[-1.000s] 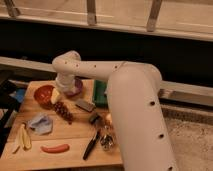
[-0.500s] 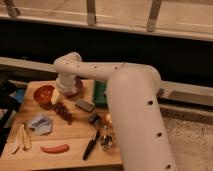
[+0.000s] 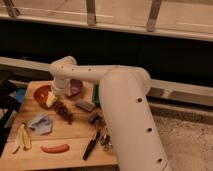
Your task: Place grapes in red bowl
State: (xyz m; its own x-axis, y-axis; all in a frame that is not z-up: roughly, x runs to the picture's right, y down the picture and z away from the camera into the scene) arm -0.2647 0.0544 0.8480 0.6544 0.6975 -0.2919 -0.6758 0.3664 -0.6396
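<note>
The gripper (image 3: 52, 98) hung low over the wooden board (image 3: 75, 131), at the near right edge of the red bowl (image 3: 41, 92) and just above the upper end of the grapes (image 3: 63, 111). Whether it was open or closed, or had hold of anything, could not be told. Over the last second it had dropped a little and drifted left towards the bowl, while the grapes lay in the same place on the board, beside the bowl and not in it. By that, the pick-up looked not yet made, so the task was probably still at its start. The purple bowl (image 3: 76, 88) sat just behind the wrist, and the sausage (image 3: 55, 148) lay well apart near the front edge.
</note>
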